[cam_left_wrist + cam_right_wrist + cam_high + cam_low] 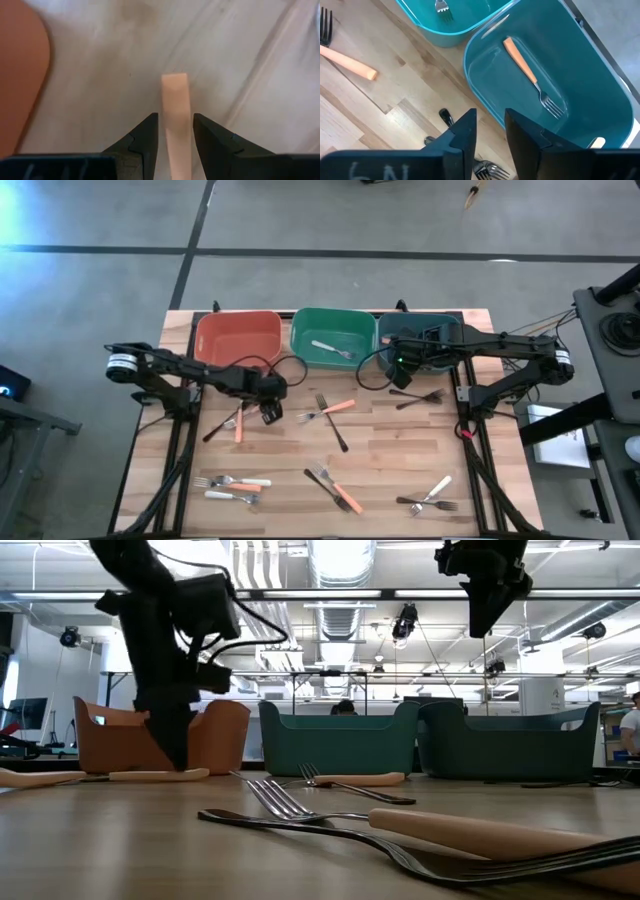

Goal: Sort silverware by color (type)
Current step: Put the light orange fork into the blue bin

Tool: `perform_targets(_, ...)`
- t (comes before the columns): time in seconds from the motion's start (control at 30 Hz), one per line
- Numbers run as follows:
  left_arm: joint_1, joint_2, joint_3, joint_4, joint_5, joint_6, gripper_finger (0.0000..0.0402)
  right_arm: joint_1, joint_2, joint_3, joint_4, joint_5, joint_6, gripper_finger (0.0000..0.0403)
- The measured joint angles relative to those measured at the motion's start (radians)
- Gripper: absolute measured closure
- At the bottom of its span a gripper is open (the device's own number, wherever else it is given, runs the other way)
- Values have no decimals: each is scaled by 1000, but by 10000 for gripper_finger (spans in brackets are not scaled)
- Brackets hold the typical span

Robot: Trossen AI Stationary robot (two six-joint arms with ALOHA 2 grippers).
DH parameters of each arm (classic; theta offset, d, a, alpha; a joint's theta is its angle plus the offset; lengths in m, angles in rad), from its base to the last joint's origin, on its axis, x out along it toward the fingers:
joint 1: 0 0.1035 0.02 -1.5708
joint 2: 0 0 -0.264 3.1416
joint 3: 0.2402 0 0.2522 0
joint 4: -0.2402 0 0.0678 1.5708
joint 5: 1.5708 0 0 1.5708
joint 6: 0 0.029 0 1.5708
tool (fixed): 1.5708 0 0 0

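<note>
The left gripper (175, 145), jaws half-open astride an orange fork (176, 115), may clamp askew and flick it away; the right gripper (490, 130) hangs half-open and empty.

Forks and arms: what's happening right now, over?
Left gripper low, open astride orange fork handle. Right gripper open, empty, above teal bin. Nothing blocking.
</note>
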Motion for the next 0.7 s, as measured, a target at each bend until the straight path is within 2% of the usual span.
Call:
perform_targets(0.33,0,7,-50,34,8,-61,296,0,0,0,4,0,0,310)
perform_targets(0.53,1,33,-50,71,42,-89,351,0,0,0,6,0,2,315)
perform_targets(0.7,1,40,-46,76,56,-151,351,0,0,0,6,0,2,321)
